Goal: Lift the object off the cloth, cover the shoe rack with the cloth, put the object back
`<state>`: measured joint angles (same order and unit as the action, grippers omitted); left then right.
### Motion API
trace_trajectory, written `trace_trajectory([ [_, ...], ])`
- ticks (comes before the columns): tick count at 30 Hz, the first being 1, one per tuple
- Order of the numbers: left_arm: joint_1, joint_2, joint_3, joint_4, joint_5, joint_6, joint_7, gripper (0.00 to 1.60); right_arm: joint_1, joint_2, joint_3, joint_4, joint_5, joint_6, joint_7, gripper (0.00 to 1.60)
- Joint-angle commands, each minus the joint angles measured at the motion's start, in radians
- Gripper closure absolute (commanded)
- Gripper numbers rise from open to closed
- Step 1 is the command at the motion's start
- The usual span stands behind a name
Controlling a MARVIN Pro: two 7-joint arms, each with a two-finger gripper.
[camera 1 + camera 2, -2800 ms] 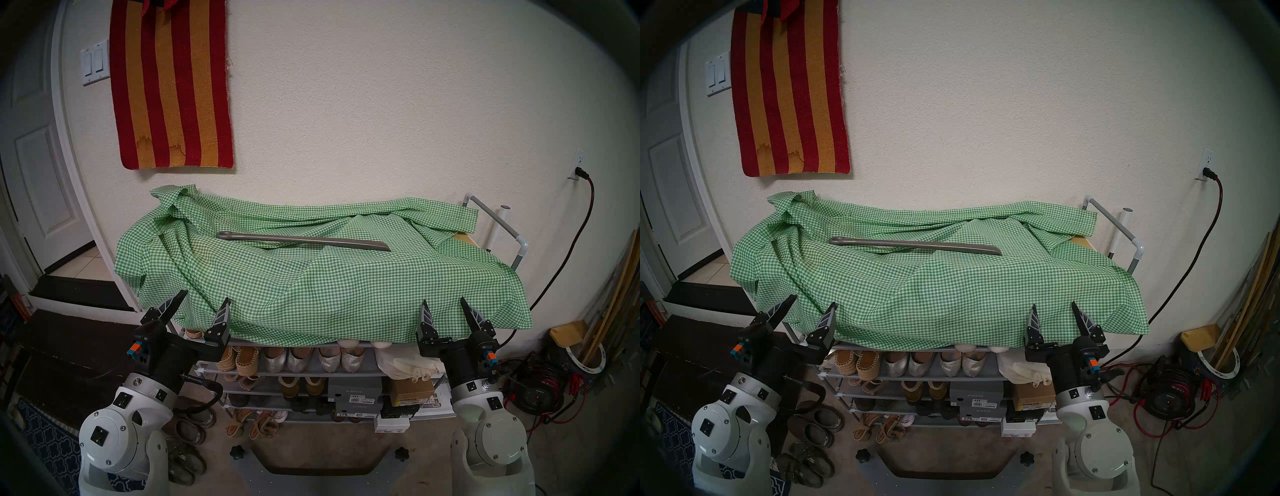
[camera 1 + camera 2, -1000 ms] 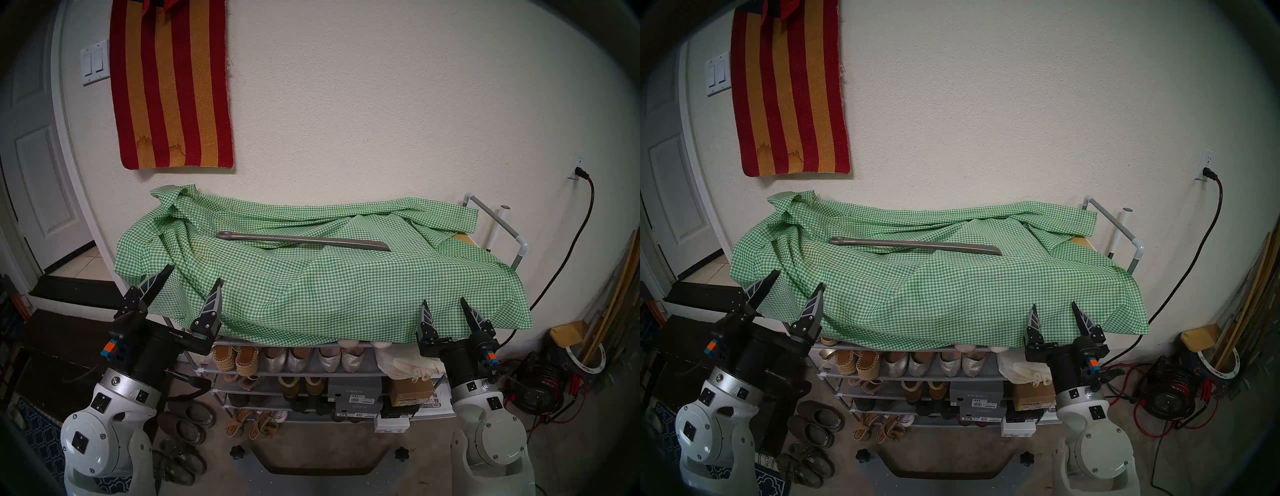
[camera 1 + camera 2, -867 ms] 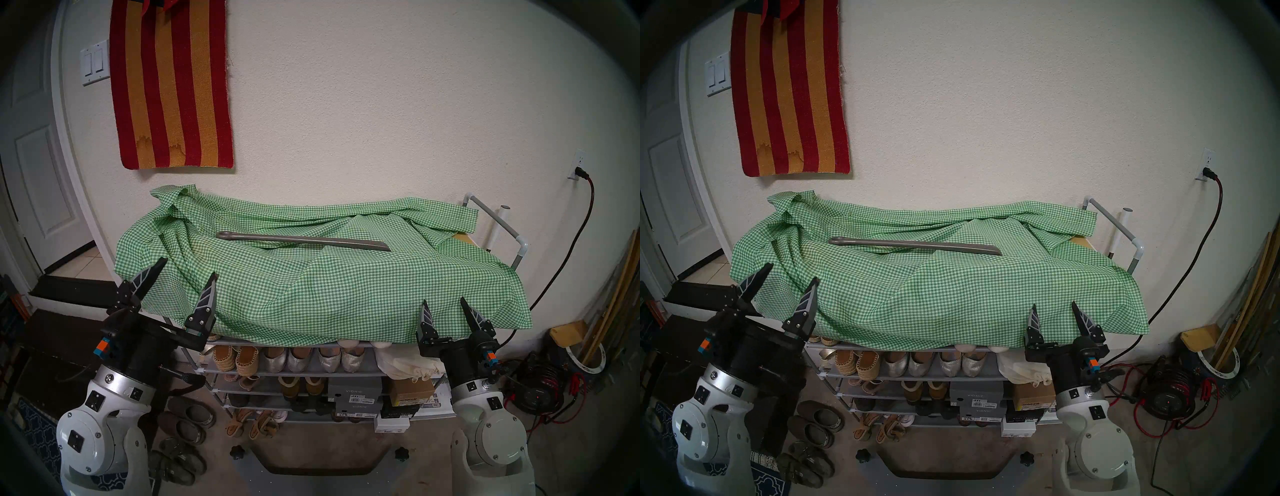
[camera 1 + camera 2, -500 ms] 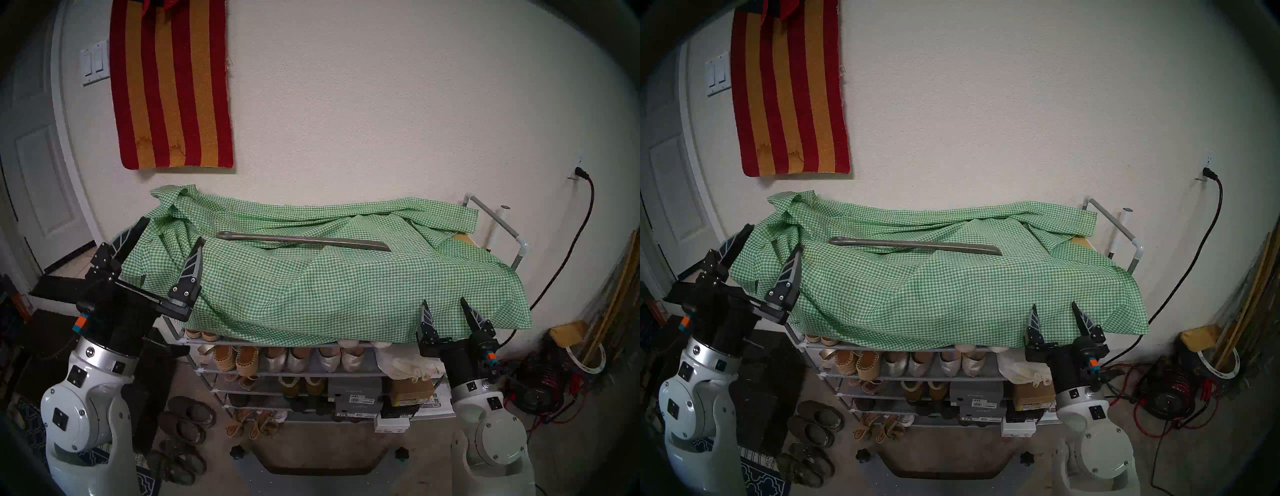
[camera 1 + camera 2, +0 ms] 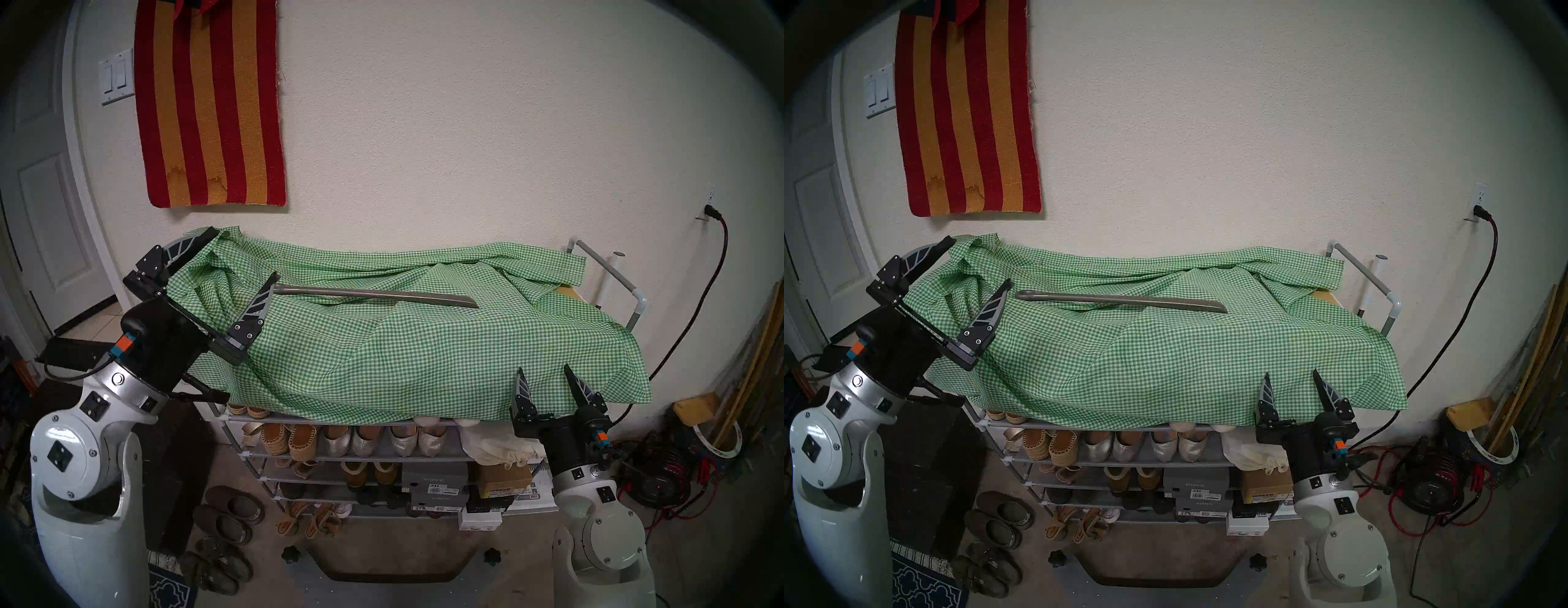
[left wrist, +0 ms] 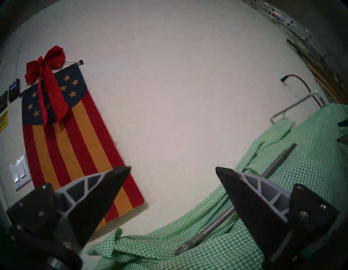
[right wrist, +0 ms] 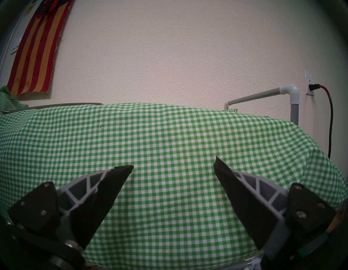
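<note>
Shoe rack (image 5: pixel 634 293): grey tubes, white joints, centre of head view, against wall. Top tier draped in green-check cloth (image 5: pixel 382 348), bunched at upper left, front edge hanging over top shelf front. Grey shoehorn (image 5: pixel 382 294) lying across cloth, centre of frame, wide end right. Tan board corner (image 5: pixel 570 293) showing at rack's right end beside rail. Lower shelves: shoe pairs (image 5: pixel 360 439) at left and centre, white bag (image 5: pixel 500 446) and boxes (image 5: pixel 432 484) at right. Floor lower left: loose shoes (image 5: pixel 229 513), patterned rug (image 5: pixel 169 590).
</note>
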<state>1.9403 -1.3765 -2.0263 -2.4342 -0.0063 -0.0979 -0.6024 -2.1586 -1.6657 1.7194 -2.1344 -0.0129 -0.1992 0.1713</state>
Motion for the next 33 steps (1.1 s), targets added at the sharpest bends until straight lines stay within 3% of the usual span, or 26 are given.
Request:
trace_trajectory([
  [1,-0.137,0.136,-0.025,-0.009,0.032,0.082,-0.035,0.0,0.0,0.0,-0.001,0.0,0.0,0.0,0.0,0.0],
  [2,-0.121,0.119,-0.031,-0.009,0.037,0.085,-0.038,0.0,0.0,0.0,-0.001,0.0,0.0,0.0,0.0,0.0],
  [5,-0.186,0.182,-0.026,0.008,0.029,0.12,-0.067,0.0,0.0,0.0,-0.001,0.0,0.0,0.0,0.0,0.0],
  [6,-0.173,0.168,-0.023,-0.002,0.03,0.12,-0.078,0.0,0.0,0.0,-0.001,0.0,0.0,0.0,0.0,0.0],
  [10,-0.246,0.238,0.019,0.037,0.05,0.142,-0.152,0.0,0.0,0.0,-0.001,0.0,0.0,0.0,0.0,0.0],
  [11,-0.228,0.22,0.023,0.029,0.055,0.136,-0.161,0.0,0.0,0.0,-0.001,0.0,0.0,0.0,0.0,0.0],
  [14,-0.306,0.295,0.06,0.083,0.055,0.161,-0.234,0.0,0.0,0.0,-0.001,0.0,0.0,0.0,0.0,0.0],
  [15,-0.271,0.26,0.059,0.073,0.068,0.146,-0.228,0.0,0.0,0.0,-0.001,0.0,0.0,0.0,0.0,0.0],
  [16,-0.319,0.308,0.074,0.107,0.061,0.162,-0.265,0.0,0.0,0.0,-0.001,0.0,0.0,0.0,0.0,0.0],
  [23,-0.398,0.382,0.123,0.221,0.064,0.158,-0.363,0.0,0.0,0.0,-0.001,0.0,0.0,0.0,0.0,0.0],
  [33,-0.511,0.492,0.207,0.323,0.056,0.13,-0.408,0.0,0.0,0.0,-0.001,0.0,0.0,0.0,0.0,0.0],
])
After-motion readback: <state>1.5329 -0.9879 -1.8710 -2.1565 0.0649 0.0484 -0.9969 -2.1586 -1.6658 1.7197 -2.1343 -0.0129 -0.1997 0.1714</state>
